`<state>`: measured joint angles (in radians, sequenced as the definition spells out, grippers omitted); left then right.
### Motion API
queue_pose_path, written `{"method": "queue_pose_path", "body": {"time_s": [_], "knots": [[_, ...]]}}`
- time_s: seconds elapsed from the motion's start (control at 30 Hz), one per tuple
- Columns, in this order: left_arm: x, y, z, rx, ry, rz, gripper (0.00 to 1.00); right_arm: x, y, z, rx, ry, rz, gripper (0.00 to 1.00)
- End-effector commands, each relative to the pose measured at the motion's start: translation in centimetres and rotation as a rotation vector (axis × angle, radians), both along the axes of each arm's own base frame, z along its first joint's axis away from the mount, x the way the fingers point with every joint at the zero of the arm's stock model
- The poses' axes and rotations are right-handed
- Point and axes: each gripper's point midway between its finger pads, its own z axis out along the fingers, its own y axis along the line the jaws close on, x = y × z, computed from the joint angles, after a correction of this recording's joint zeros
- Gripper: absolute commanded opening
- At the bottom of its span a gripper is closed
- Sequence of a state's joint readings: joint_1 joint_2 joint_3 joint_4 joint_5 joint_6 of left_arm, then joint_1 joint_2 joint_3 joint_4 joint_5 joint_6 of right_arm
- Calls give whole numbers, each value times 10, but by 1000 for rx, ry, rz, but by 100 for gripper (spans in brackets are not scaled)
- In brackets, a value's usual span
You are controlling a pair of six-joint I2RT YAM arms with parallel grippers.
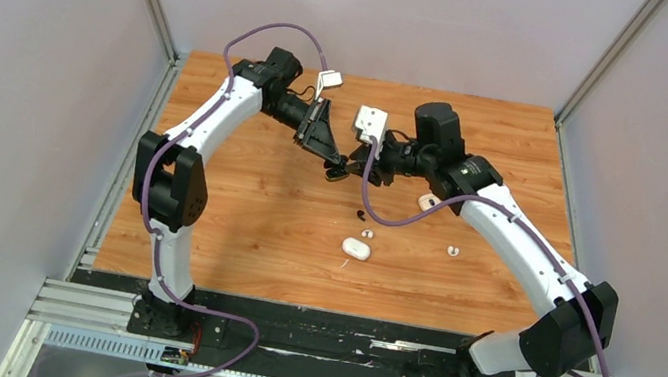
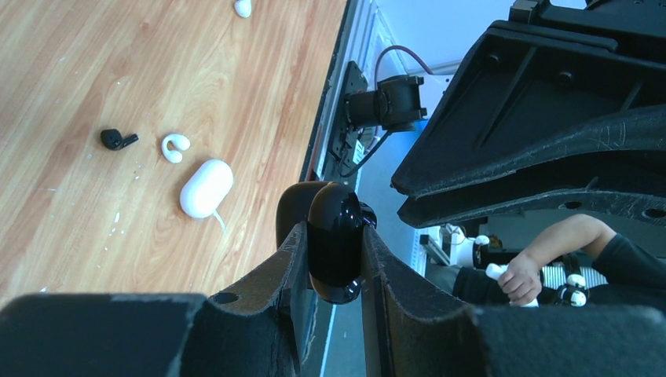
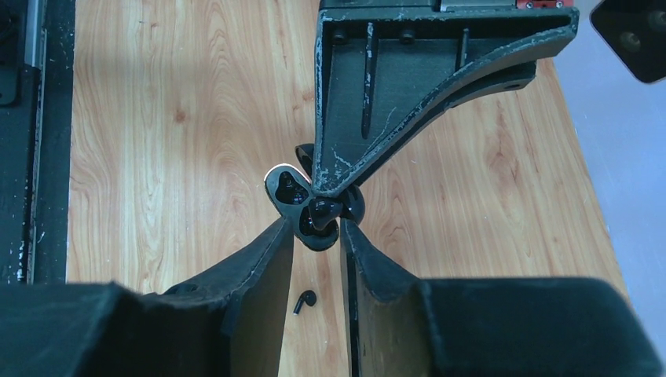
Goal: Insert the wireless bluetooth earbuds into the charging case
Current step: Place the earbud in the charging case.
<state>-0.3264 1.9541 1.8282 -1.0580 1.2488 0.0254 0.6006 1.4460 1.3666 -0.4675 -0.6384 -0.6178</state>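
Progress partial: black case [image 2: 336, 210] clamped by left gripper [image 1: 338, 170]; black earbud [image 3: 321, 214] at its pocket, right gripper [image 3: 316, 232] open beside it; other earbuds [image 2: 174, 147] loose.

top: overhead, far, down on table [image 1: 253, 226] | wrists: close-up, opposed | shared: black case [image 2: 334, 243]

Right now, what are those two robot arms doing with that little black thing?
They are putting earbuds away. The left claw holds a black charging case up off the table, open. The right claw is open beside a black earbud right at the case's pockets, not clearly seated yet. A second black earbud, a white earbud and a white case lie on the wooden table below.
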Motion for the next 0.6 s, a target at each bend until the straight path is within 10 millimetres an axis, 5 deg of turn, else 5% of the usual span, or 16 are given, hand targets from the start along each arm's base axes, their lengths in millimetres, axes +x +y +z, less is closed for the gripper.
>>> {"method": "queue_pose_path", "body": {"time_s": [0.0,0.57], "knots": [[-13,2,30,-57,-72,-22,0,-2,7,2,1,-50,49,30],[-27,2,37,-84,-101,-65,0,2,10,-23,-74,-100,86,29]]}}
